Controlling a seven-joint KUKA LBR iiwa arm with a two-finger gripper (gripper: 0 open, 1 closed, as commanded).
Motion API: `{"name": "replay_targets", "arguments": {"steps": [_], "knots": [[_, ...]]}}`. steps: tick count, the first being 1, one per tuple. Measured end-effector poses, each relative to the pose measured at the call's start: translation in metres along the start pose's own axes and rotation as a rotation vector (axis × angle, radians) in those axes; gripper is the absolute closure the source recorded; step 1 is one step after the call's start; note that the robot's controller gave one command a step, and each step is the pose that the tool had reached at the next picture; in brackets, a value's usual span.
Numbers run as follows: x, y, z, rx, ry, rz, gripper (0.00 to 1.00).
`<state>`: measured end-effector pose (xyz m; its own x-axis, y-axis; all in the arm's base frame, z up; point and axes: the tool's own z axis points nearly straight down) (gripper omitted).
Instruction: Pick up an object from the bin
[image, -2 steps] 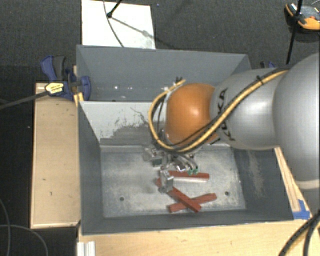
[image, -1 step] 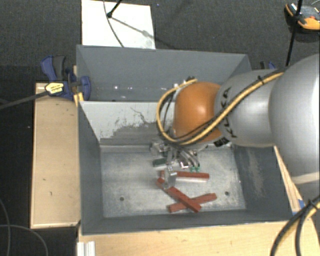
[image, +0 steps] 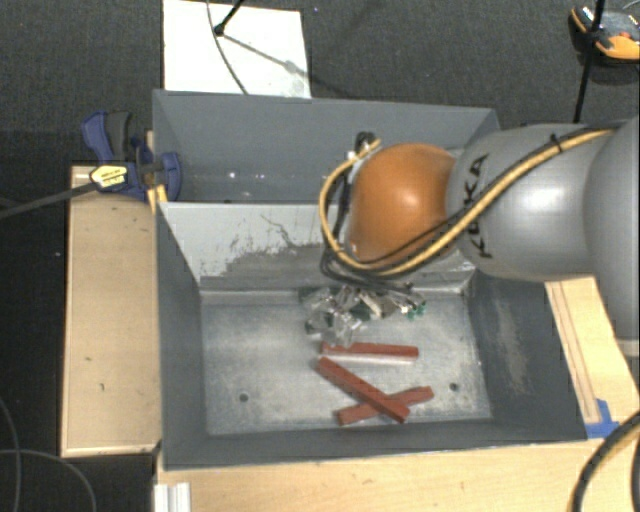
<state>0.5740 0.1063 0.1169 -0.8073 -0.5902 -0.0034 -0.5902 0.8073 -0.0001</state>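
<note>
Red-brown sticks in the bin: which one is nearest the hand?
The uppermost stick, lying level just below the hand; the other two cross each other farther from it.

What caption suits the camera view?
Tool low in the bin, beside three brown sticks on its floor.

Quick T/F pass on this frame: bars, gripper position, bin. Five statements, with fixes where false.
1. Three reddish-brown bars lie on the floor of the bin. True.
2. Two of the bars cross each other towards the front. True.
3. The gripper is over the front-left corner. False: it is near the back wall, about mid-bin, just behind the bars.
4. The bars lie against the left wall. False: they lie right of centre, well away from it.
5. One bar hangs lifted above the bin. False: all three lie on the floor.
</note>
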Motion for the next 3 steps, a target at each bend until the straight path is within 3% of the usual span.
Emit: {"name": "replay_targets", "arguments": {"steps": [1, 2, 3], "knots": [[0.000, 0.000, 0.000, 0.000, 0.000, 0.001, 1.00], [0.013, -0.037, -0.022, 0.000, 0.000, -0.008, 1.00], [0.049, -0.064, -0.026, 0.000, 0.001, -0.010, 0.00]]}}
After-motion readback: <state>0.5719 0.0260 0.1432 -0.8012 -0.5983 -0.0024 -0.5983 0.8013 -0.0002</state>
